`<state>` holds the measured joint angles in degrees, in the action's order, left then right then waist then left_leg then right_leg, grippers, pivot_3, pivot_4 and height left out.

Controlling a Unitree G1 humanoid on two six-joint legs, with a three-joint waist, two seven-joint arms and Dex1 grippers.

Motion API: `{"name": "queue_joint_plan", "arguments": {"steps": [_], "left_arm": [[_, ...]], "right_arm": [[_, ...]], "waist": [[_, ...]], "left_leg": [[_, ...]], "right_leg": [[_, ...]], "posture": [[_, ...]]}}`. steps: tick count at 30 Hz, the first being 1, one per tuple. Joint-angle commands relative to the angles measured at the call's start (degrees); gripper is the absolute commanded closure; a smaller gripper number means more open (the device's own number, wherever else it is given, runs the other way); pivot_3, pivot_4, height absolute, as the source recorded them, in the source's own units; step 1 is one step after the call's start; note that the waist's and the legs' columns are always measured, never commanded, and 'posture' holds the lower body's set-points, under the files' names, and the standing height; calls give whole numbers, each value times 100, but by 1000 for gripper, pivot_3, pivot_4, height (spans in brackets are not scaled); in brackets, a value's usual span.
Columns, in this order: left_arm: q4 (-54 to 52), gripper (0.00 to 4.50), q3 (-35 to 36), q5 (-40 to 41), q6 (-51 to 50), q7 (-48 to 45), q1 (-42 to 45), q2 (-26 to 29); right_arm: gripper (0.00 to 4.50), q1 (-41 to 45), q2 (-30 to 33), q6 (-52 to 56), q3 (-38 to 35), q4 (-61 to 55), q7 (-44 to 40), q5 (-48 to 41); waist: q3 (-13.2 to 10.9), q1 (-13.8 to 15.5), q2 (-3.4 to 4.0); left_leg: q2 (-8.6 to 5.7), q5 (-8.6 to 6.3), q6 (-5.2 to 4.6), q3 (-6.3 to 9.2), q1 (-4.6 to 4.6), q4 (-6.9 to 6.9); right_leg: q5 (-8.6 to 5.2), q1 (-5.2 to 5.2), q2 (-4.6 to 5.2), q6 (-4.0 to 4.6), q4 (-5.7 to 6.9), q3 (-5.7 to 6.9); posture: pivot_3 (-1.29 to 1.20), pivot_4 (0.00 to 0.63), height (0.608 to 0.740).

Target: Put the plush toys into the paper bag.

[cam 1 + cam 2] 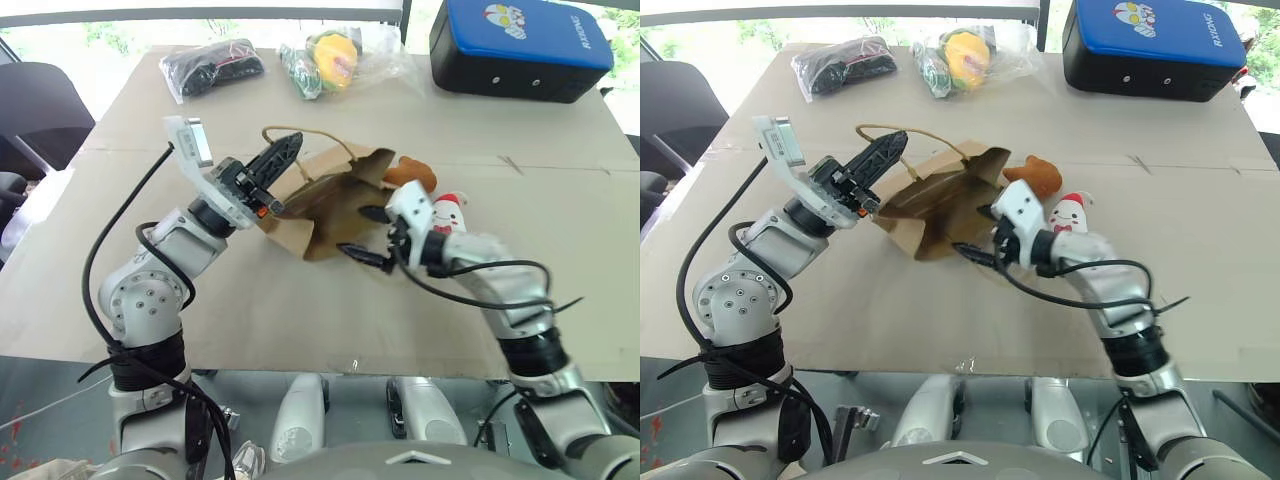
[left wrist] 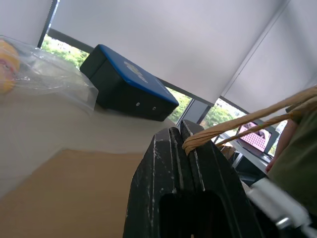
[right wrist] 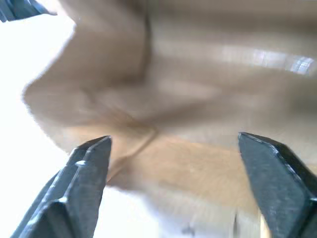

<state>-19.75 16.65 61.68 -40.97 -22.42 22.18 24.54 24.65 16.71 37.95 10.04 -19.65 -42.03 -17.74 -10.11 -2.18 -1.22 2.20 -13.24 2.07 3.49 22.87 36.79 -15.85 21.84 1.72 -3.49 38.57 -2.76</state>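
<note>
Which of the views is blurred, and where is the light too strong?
Right wrist view: the paper bag is smeared by blur and the table beside it burns out to white, while the open right gripper stays fairly crisp. Left wrist view: the left gripper, shut on the bag's handle, is sharp.

Matt brown paper bag (image 1: 335, 205) with twisted handles; fuzzy plush toys (image 1: 412, 173).

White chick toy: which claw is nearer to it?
Right. The right claw hangs open just beside the white chick, at the paper bag's mouth; the left claw pinches the bag's handle across the bag.
</note>
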Motion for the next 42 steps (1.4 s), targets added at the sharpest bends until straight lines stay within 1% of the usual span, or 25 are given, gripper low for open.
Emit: {"name": "queue_joint_plan", "arguments": {"steps": [1, 3, 6, 7, 9, 10, 12, 13, 14, 16, 19, 20, 21, 22, 23, 24, 27, 29, 31, 33, 35, 39, 42], "left_arm": [[-161, 4500, -30, -168, 162, -36, 62, 41], [-139, 4500, -75, -278, 173, -36, 91, 57], [-100, 4500, -70, -277, 182, 10, 144, -11], [-80, 4500, -79, -293, 183, 7, 170, -17], [-34, 4500, -113, -346, 211, 15, 233, -62], [4, 4500, -158, -417, 233, -14, 260, -71], [65, 4500, -212, -501, 249, -45, 304, -99], [88, 4500, -224, -525, 253, -56, 317, -113], [100, 4500, -233, -535, 254, -61, 325, -127], [101, 4500, -247, -538, 243, -58, 330, -173], [56, 4500, -266, -503, 254, -16, 284, -264], [37, 4500, -265, -487, 253, -3, 266, -292], [22, 4500, -264, -465, 243, 30, 258, -329], [1, 4500, -271, -459, 235, 49, 248, -356], [-13, 4500, -274, -458, 228, 62, 244, -375], [-25, 4500, -268, -435, 219, 86, 248, -407], [-39, 4500, -227, -318, 176, 173, 268, -492], [-17, 4500, -203, -248, 175, 217, 308, -545], [43, 4500, -178, -180, 184, 304, 367, -617], [54, 4500, -214, -134, 190, 346, 418, -689], [52, 4500, -203, -8, 176, 474, 485, -812], [-21, 4500, -177, 250, 168, 710, 551, -1006], [-141, 4500, -221, 462, 151, 854, 549, -1119]], "right_arm": [[816, 20, 268, 983, -1062, -1277, 377, -861], [816, 30, 543, 1317, -1407, -1582, 573, -975], [816, -119, 1131, 1647, -1486, -1669, 816, -731], [816, -192, 1362, 1658, -1352, -1580, 894, -538], [816, -318, 1673, 1799, -955, -1052, 1327, 44], [816, -348, 1833, 1743, -611, -715, 1411, 335], [816, -343, 1724, 1692, -328, -76, 1505, 480], [1045, -346, 1701, 1535, -214, 125, 1509, 570], [1367, -353, 1666, 1420, -144, 282, 1511, 636], [1766, -398, 1662, 1262, -89, 362, 1484, 694], [3240, -485, 1642, 1187, -293, 244, 1461, 580], [3810, -506, 1647, 1149, -356, 220, 1454, 561], [4275, -497, 1581, 1036, -583, 167, 1404, 404], [4479, -433, 1451, 1060, -947, 80, 1394, 134], [4479, -385, 1356, 1088, -1210, 18, 1390, -61], [4479, -292, 1244, 1061, -1604, -133, 1281, -440], [4479, 29, 924, 1344, -2624, -593, 1125, -1792], [4479, 218, 837, 1713, -2940, -848, 1146, -2588], [4479, 406, 733, 2020, -3038, -1021, 1312, -3242], [4479, 570, 659, 2181, -2887, -1153, 1500, -3547], [4479, 758, 459, 2343, -2662, -1177, 1890, -3709], [4479, 755, 187, 2631, -1877, -1321, 2447, -3567], [4479, 721, 69, 2722, -1361, -1120, 2723, -3287]], "waist": [[0, 20, -1], [0, 31, -2], [1, 29, -4], [0, 28, -3], [0, 22, -3], [0, 17, -4], [0, 9, -4], [-1, -6, -3], [-1, -13, -3], [2, -16, -8], [3, 0, -9], [3, 3, -9], [3, 6, -9], [2, 11, -9], [1, 13, -8], [-1, 17, -7], [-7, 20, -1], [-7, 10, -1], [-7, 11, -1], [-7, 9, 0], [-7, 8, 0], [-7, 9, 0], [-7, 11, 0]], "left_leg": [[0, 0, 0, 0, 1, 0], [-2, 0, 0, 0, 3, -1], [-3, 0, 0, -4, 3, -3], [-3, 0, -1, -4, 2, -3], [-3, 0, -1, -6, 2, -7], [-3, 0, -1, -5, 2, -8], [-4, 0, -1, -11, 1, -8], [-4, 0, -1, -10, 2, -8], [-4, 0, -1, -14, 0, -18], [-3, 0, -1, -13, -1, -24], [-3, 0, -1, -10, 4, -24], [-3, 0, -1, -10, 3, -24], [-3, 0, -1, -10, 3, -24], [-3, 0, -1, -10, 3, -24], [-3, 0, -1, -9, 4, -24], [-3, 0, -1, -9, 5, -24], [-3, 0, -1, -7, 11, -28], [-2, 0, -1, -6, 10, -32], [-1, 0, -1, 0, 9, -37], [0, 0, -1, 2, 9, -39], [-1, 0, -1, 0, 10, -39], [-2, 0, -1, 0, 10, -38], [-2, 0, -1, 1, 14, -39]], "right_leg": [[0, -1, 2, 0, -4, 2], [0, -2, 3, 0, -7, 2], [0, -2, 5, 0, -11, 0], [0, -2, 4, 1, -13, 1], [-1, -1, 4, 1, -13, -2], [-1, -1, 3, 1, -16, -1], [-1, -1, 3, 1, -18, -7], [0, 0, 3, 1, -19, -7], [-1, 1, 3, 1, -22, -12], [0, 1, 2, 0, -27, -13], [1, -1, 3, -1, -38, -8], [1, -5, 3, -2, -43, -8], [1, -6, 3, -2, -46, -7], [1, -7, 3, -2, -48, -7], [2, -8, 3, -2, -49, -7], [2, -7, 3, -2, -49, -7], [2, -5, 3, -2, -54, -5], [2, -5, 3, -2, -55, -4], [2, -5, 3, -1, -56, 4], [1, -5, 2, -1, -56, 6], [2, -5, 3, -1, -57, 6], [2, -4, 4, -1, -57, 6], [2, -2, 4, -1, -60, 7]], "posture": [[0, 150, 740], [0, 150, 740], [0, 150, 740], [0, 150, 740], [0, 150, 740], [0, 150, 740], [0, 150, 740], [0, 150, 740], [0, 150, 740], [0, 150, 740], [0, 150, 740], [0, 150, 740], [0, 150, 740], [0, 150, 740], [0, 150, 740], [0, 150, 740], [0, 150, 740], [0, 150, 740], [0, 150, 740], [0, 150, 740], [0, 150, 740], [0, 150, 740], [0, 150, 740]]}}
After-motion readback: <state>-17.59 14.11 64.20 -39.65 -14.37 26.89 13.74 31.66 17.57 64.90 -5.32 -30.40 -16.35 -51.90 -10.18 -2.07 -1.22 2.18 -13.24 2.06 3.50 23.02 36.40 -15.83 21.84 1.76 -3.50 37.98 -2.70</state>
